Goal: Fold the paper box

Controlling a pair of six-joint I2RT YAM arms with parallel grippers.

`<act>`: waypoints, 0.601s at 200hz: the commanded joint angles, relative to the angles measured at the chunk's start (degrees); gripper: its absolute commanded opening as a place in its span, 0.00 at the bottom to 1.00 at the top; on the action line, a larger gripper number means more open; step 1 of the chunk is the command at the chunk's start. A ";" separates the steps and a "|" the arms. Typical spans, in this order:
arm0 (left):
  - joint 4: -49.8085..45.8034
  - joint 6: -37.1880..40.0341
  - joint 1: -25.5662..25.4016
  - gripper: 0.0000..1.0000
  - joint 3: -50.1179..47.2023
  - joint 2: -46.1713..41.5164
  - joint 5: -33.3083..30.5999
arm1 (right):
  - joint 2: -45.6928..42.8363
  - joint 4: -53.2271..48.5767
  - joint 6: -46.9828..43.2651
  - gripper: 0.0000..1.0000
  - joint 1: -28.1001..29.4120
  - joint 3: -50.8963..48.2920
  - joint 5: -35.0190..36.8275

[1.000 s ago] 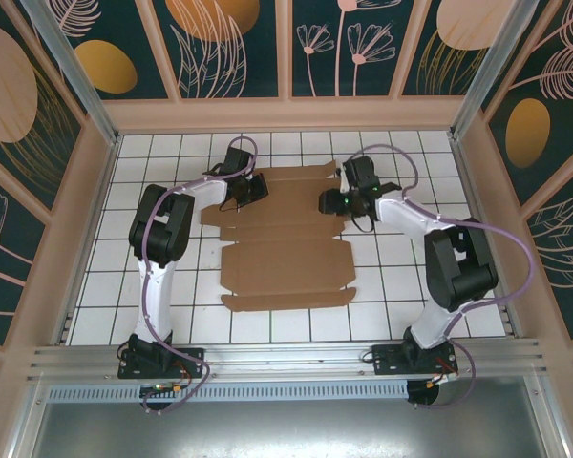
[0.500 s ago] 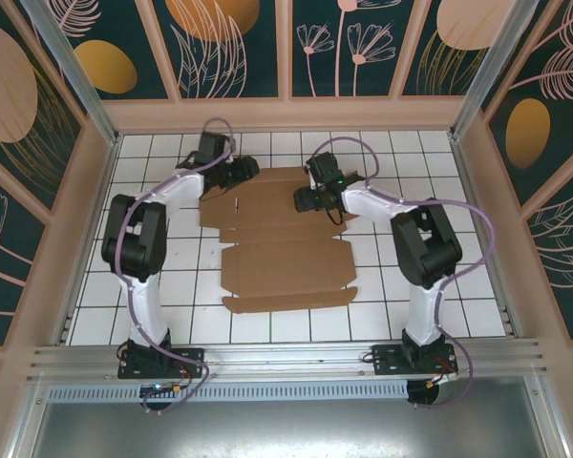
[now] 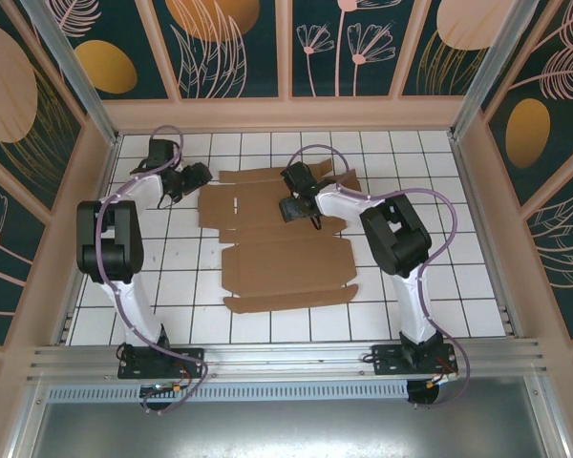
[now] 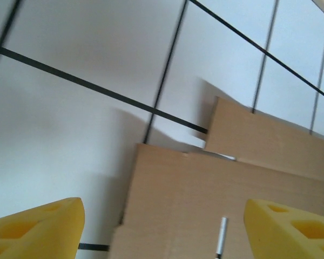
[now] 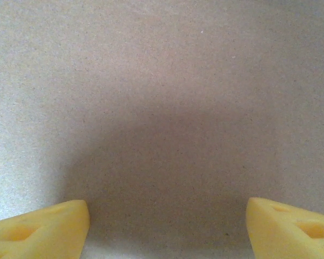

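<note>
**Both grippers spread wide over flat cardboard**

The paper box (image 3: 282,258) lies unfolded mid-table on white tiles (image 3: 430,286), ringed by patterned walls (image 3: 239,48). The left gripper (image 3: 197,175) gapes empty at its far left corner. The right gripper (image 3: 292,208), equally wide, hangs over the far panel, gripping nothing. The box's creases run left to right, its panels stacked far to near.

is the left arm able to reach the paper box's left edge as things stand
Probably yes: the left gripper is open right beside the paper box, only bare tile between them.
</note>
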 commanded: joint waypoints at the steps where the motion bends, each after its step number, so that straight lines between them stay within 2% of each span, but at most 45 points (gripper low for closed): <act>1: -1.45 6.27 -0.51 0.76 5.50 4.66 3.91 | 4.15 -0.10 0.42 0.76 -0.26 -1.97 -0.86; 24: 0.79 8.44 -0.49 0.75 10.45 8.40 8.32 | 5.13 -0.54 1.22 0.72 -0.23 -1.80 -1.30; 55: -3.93 8.81 -0.54 0.71 21.09 16.34 11.65 | 5.41 -0.89 1.84 0.71 -0.18 -1.33 -2.63; 120: -1.18 4.23 -0.71 0.69 23.45 22.65 16.07 | 6.99 -1.23 2.23 0.70 -0.16 -0.72 -3.45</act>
